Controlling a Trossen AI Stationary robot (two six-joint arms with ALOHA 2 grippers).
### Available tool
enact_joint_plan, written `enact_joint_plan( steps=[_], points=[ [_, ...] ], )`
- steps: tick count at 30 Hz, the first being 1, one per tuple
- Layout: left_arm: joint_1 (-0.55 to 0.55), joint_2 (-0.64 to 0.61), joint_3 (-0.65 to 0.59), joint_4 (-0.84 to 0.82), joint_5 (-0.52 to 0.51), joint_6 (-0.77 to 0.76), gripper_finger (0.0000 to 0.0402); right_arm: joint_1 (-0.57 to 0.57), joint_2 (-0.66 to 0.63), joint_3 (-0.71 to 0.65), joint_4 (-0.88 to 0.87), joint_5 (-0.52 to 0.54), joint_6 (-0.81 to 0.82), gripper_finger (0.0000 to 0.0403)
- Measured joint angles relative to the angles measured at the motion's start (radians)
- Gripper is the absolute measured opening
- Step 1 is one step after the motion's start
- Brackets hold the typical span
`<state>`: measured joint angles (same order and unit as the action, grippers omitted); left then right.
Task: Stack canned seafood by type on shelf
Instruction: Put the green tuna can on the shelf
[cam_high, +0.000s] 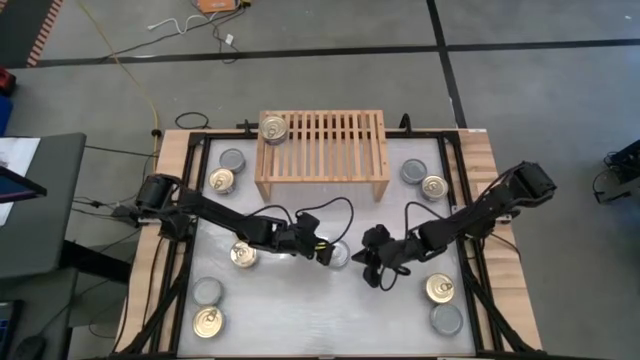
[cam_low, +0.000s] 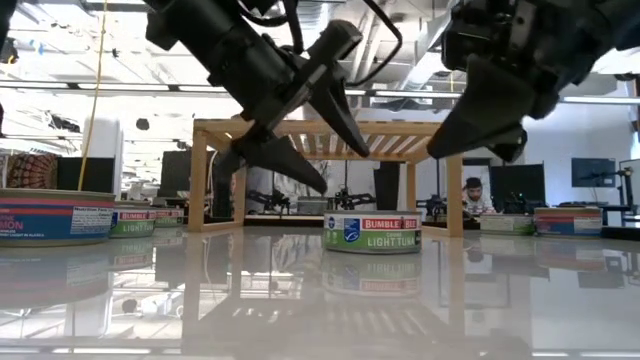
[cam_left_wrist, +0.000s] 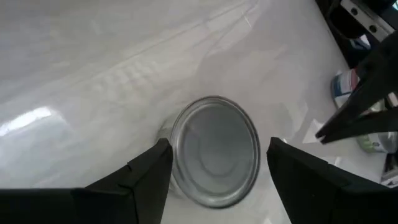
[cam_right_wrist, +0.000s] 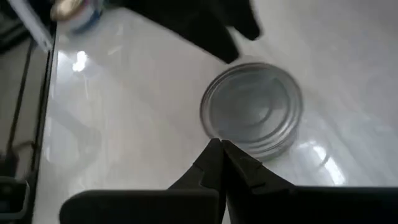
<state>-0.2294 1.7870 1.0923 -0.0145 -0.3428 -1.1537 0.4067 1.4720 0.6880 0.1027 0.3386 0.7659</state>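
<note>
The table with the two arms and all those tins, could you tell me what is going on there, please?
Two dark robot arms are sorting small round flat tins onto a low light-wood slatted shelf. The left tool, fingers open, straddles a silver-topped tin at mid-table, above it and not yet gripping. The right tool, fingers shut, hovers beside the same tin. One gold-topped tin already sits on the shelf; the others lie scattered around the table.

Grey floor (cam_high: 330, 80) with black lines, yellow cable (cam_high: 130, 75), monitors (cam_low: 592, 171) behind
</note>
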Motion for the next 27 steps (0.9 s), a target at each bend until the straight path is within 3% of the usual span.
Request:
enact_joint_plan(
  steps=[7,11,20,27],
  points=[
    [-0.031,-0.022,0.000,-0.155,0.005,-0.181,0.0249,-0.078,0.044,0.000,-0.030,-0.003,0.283,0.0065],
    [-0.047,-0.022,0.000,-0.157,0.007,-0.205,0.0249,-0.103,0.094,0.000,-0.041,-0.065,0.391,0.0105],
    [-0.053,-0.022,0.000,-0.153,0.004,-0.188,0.0249,-0.110,0.119,0.000,-0.035,-0.087,0.389,0.0210],
    [-0.052,-0.019,0.000,-0.153,0.002,-0.182,0.0249,-0.137,0.120,0.000,-0.035,-0.086,0.378,0.0221]
  ],
)
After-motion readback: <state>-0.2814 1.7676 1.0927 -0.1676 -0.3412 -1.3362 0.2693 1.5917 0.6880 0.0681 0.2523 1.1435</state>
